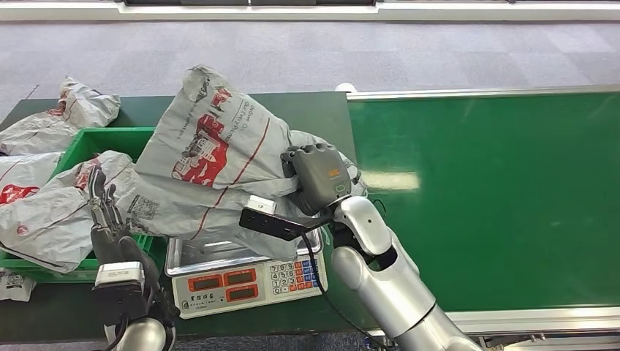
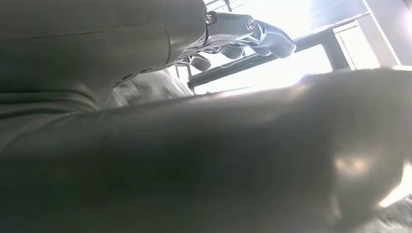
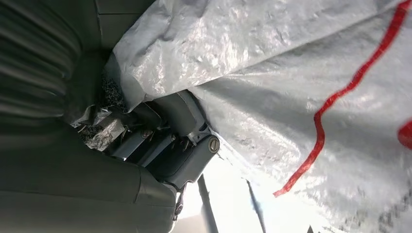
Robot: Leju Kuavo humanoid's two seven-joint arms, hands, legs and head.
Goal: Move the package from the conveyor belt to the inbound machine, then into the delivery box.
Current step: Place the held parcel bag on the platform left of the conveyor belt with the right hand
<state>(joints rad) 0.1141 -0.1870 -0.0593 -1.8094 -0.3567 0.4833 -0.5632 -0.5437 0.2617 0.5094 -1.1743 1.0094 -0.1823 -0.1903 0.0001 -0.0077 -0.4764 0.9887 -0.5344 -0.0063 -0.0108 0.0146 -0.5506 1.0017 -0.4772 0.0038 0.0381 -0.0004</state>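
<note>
Nearest the robot, left hand [image 1: 110, 219] is raised beside the bin [image 1: 88, 142], fingers extended and apart, holding nothing, tips close to a bagged parcel there; contact can't be told. Left wrist view is mostly dark blur, with the fingers [image 2: 243, 36] out straight against bright light. Just right of it sits the scale [image 1: 245, 274], keypad and red displays facing the robot. Above the scale, right hand [image 1: 322, 175] grips the package [image 1: 212, 146], a grey bag with red print, by its right end; the bag hangs tilted over the scale platform and reaches over the bin edge. Right wrist view shows fingers [image 3: 182, 145] closed into crumpled bag film. Left of the bin, more grey bags [image 1: 73, 110] lie on the table. Right of the hand, the conveyor [image 1: 497, 190] runs green.
</note>
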